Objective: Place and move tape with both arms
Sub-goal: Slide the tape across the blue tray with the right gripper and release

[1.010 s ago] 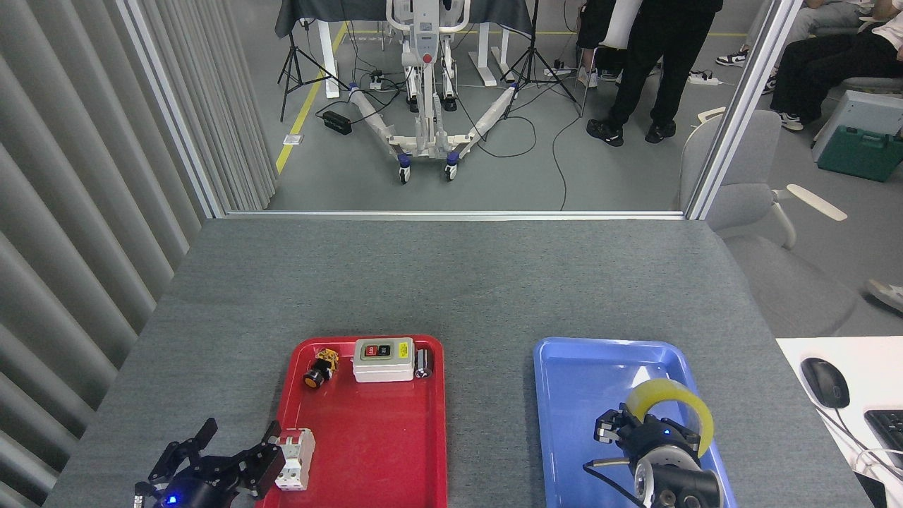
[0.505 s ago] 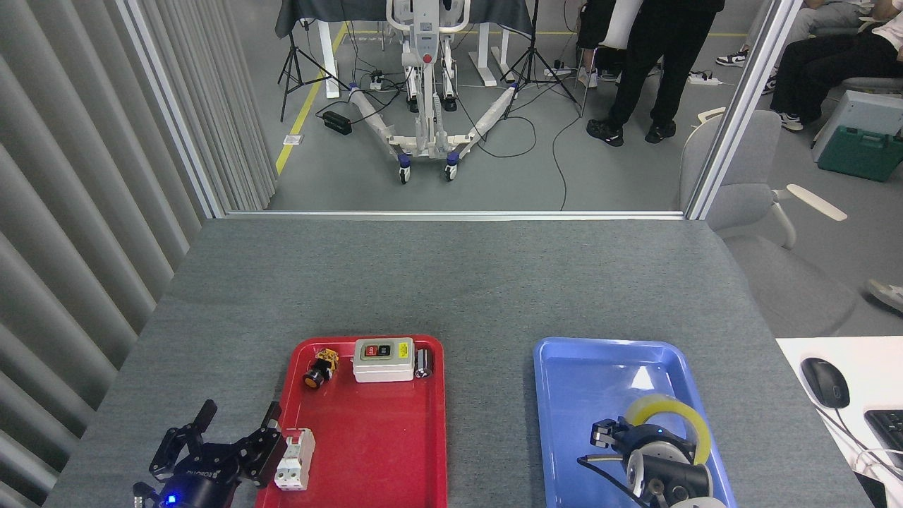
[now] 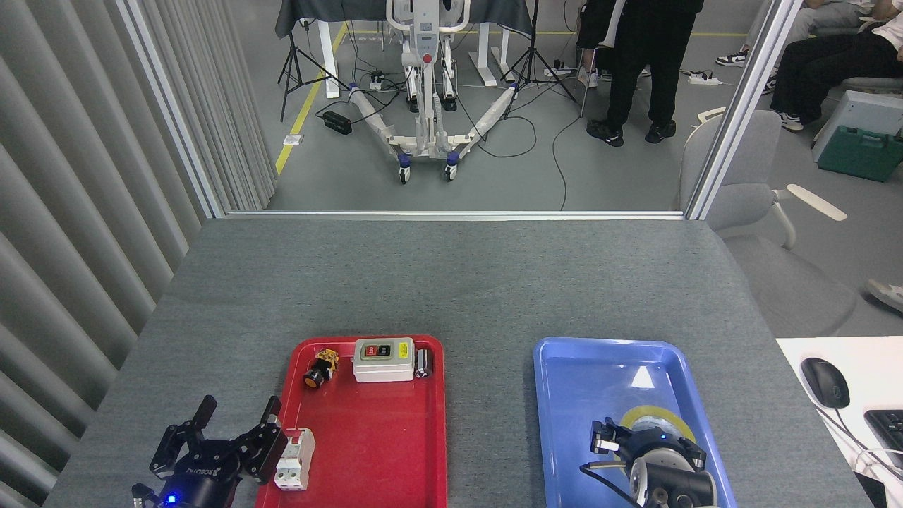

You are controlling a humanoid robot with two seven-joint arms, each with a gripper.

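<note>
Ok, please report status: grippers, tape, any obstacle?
Left gripper open beside red tray. Right gripper over tape in blue tray, grip unclear. Nothing blocking.

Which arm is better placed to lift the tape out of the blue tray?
Right. The right gripper sits directly on the tape inside the blue tray; whether it is closed on it is unclear. The left gripper is open beside the red tray, far from the tape.
</note>
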